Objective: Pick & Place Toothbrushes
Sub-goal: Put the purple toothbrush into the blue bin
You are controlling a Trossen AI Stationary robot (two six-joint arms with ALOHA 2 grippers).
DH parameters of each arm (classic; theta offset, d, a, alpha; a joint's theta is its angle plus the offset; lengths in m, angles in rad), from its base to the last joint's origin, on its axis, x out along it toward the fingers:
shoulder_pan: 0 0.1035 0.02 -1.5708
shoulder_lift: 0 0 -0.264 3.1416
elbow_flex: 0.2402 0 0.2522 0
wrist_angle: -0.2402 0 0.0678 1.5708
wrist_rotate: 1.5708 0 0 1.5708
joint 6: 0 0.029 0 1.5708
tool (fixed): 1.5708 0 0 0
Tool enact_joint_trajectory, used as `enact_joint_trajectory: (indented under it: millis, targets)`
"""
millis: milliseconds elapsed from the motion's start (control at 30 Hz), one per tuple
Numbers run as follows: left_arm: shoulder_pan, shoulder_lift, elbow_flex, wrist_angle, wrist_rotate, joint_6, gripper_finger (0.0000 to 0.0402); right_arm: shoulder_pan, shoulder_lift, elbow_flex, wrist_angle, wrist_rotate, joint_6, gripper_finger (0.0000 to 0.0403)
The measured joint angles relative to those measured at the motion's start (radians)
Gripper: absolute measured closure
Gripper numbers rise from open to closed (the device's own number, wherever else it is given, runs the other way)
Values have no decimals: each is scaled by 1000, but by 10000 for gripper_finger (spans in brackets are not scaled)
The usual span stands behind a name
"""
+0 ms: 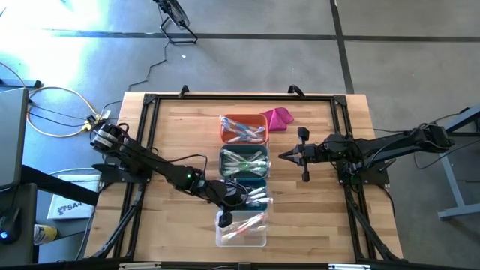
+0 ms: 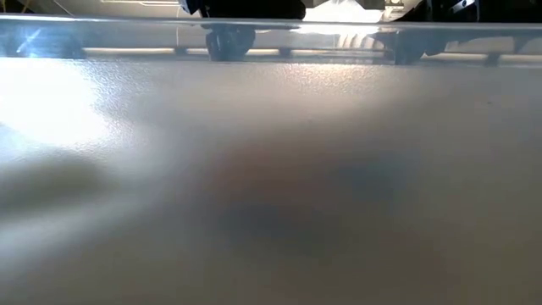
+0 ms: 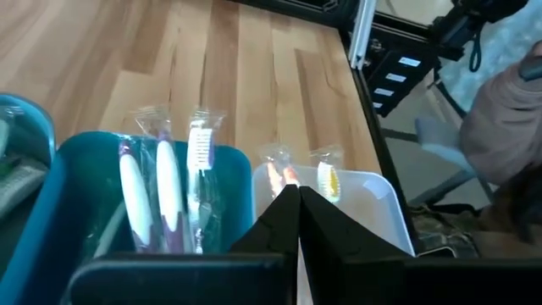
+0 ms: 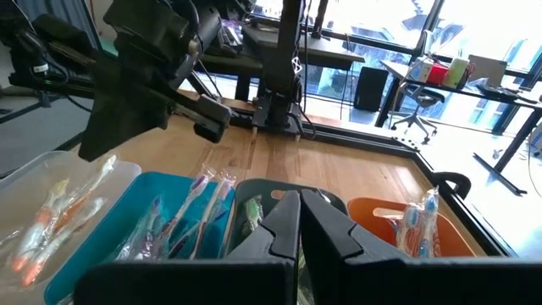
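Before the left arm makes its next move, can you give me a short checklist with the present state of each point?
1. Left pincer shut: ok, the dark fingers meet at the tips.
2. Something held in the left pincer: cannot tell; no wrapped toothbrush shows between the tips.
3. Left pincer position: ok, over the near end of the bin row, at the border between the teal plastic bin and the clear plastic bin.
4. Clear bin contents: ok, orange and pink wrapped toothbrushes lie inside.
5. Right pincer out of the way: ok, shut, waiting beside the grey bin.
6. Low view usable: not ok, it shows only blur.
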Motion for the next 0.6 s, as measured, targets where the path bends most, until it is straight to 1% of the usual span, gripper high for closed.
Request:
enact_joint_trajectory:
  millis: [100, 167, 300, 367, 433, 600]
  targets:
    - [0, 0, 0, 1, -3, 11, 400, 0, 0, 0, 0, 0, 0, 398]
    - [0, 0, 0, 0, -16, 54, 400, 0, 0, 0, 0, 0, 0, 398]
    - [0, 0, 0, 1, -126, 190, 401, 0, 0, 0, 0, 0, 0, 398]
    - [2, 0, 0, 6, -195, 241, 401, 0, 0, 0, 0, 0, 0, 398]
    - [9, 0, 0, 25, -235, 274, 401, 0, 0, 0, 0, 0, 0, 398]
    - [26, 0, 0, 37, -231, 288, 401, 0, 0, 0, 0, 0, 0, 398]
